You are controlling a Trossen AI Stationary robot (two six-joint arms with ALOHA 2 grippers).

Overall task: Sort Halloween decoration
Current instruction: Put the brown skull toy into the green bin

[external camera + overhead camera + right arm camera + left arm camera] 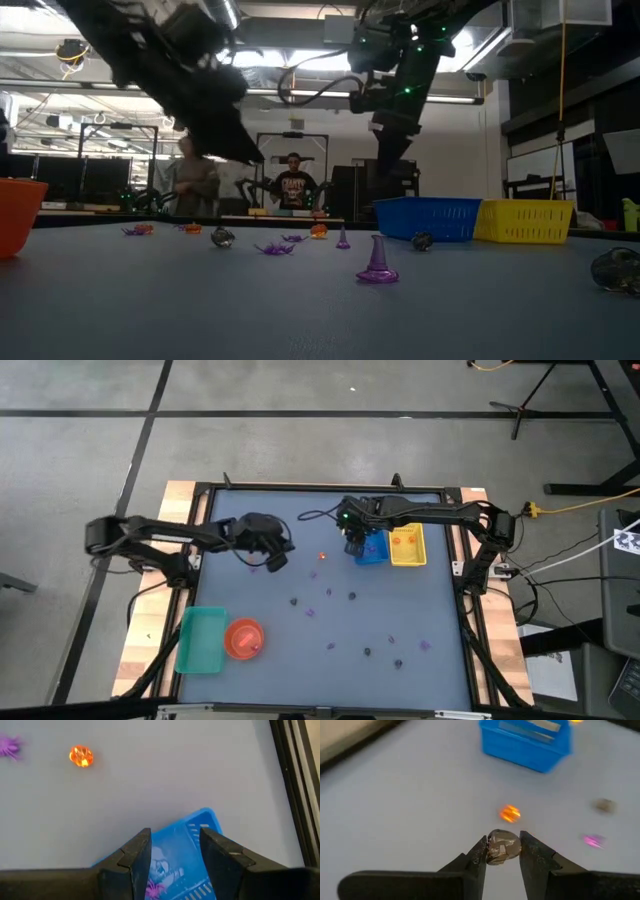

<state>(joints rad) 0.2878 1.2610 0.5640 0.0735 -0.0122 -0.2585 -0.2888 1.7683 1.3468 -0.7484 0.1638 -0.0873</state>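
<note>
Your left gripper (pixel 503 851) grips 1 dark grey skull-shaped piece (pixel 501 846) above the table (pixel 400 610). Your right gripper (pixel 175 855) hangs released over the blue tray (pixel 187 850). Pinched only at its edges, the piece may slip during transfer.

No text, label, brand, number or sign can be read in any view; the black-and-white patterned marker (pixel 627 541) at the high view's right edge bears no legible writing.
</note>
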